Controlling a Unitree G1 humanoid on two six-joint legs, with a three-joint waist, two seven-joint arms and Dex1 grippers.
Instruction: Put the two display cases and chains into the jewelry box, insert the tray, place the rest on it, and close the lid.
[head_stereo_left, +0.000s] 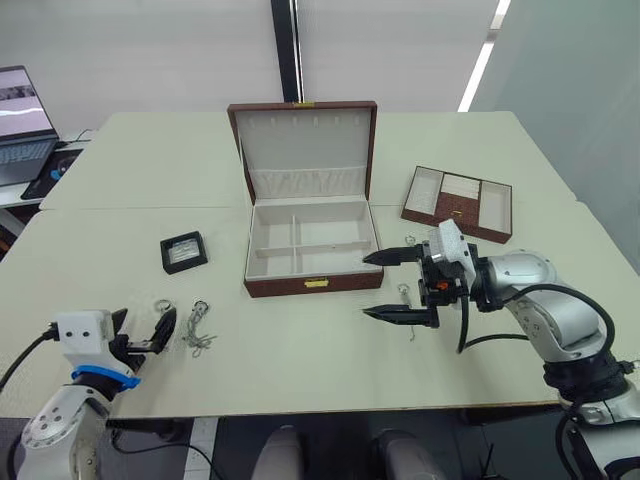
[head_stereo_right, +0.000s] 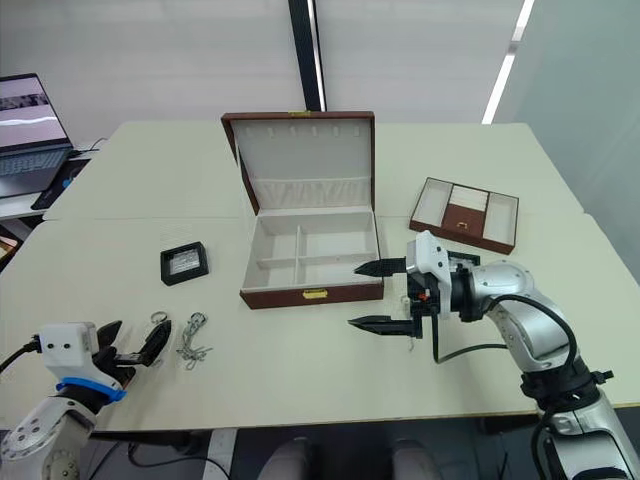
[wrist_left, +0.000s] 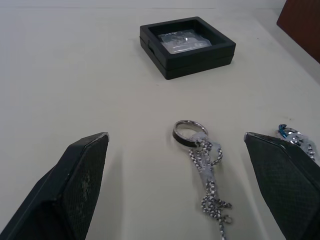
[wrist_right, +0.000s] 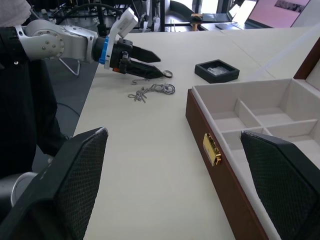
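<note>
Chains (wrist_left: 207, 165) between left jaws | jewelry box (head_stereo_left: 312, 245) beside right gripper (head_stereo_left: 400, 287); possibly apart

Silver arms, black cables, blue-ringed left wrist, black-fingered left gripper (head_stereo_left: 145, 335).

Open table in front, box in the middle
Chains, a black case and the tray lie around the open jewelry box (head_stereo_left: 310, 245); its raised lid (head_stereo_left: 305, 145) blocks reach from behind.
</note>
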